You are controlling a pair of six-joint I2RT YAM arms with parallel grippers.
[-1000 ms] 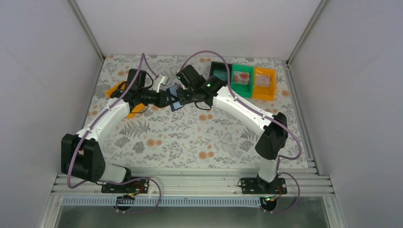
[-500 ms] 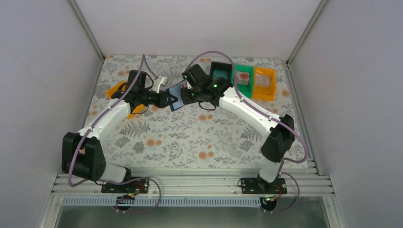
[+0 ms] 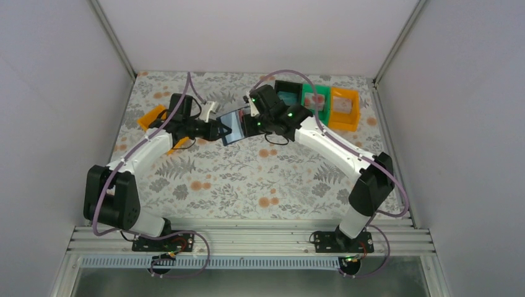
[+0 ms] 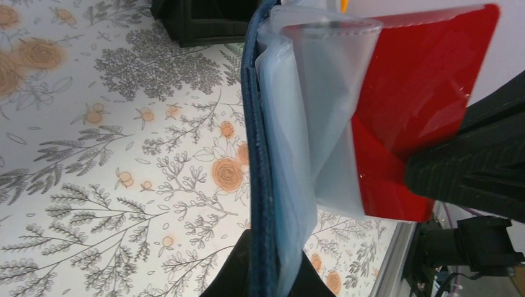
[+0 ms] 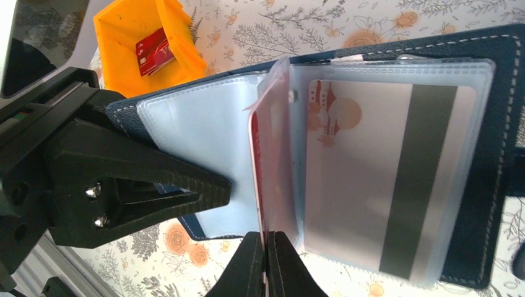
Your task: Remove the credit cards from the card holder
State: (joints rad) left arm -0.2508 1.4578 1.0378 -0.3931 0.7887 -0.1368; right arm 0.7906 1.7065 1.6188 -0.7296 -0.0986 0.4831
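1. Left gripper [image 4: 267, 250] is clamped tight on one flap of the card holder [image 4: 259, 154], holding it open above the table [image 3: 247, 179], toward the back middle.
2. Around it: black bin [image 3: 286, 96], green bin [image 3: 316, 99] and right orange bin [image 3: 344, 108] stand in a row at back right, just behind the right arm.
3. Left orange bin [image 5: 148, 37] sits behind the left arm, with a second red card [image 5: 155, 52] lying in it.
4. Clear sleeves [image 5: 204, 136] fan out of the holder. One sleeve overlaps part of the red card [image 4: 421, 105] in the left wrist view.
5. Silver card [image 5: 384, 173] with a dark stripe sits inside a sleeve in the holder.
6. Right gripper [image 5: 267, 241] is pinched closed on the red card's edge. The card is partway out, with its inner end under the sleeve.
7. The two grippers are near each other on opposite sides of the holder. They do not touch.
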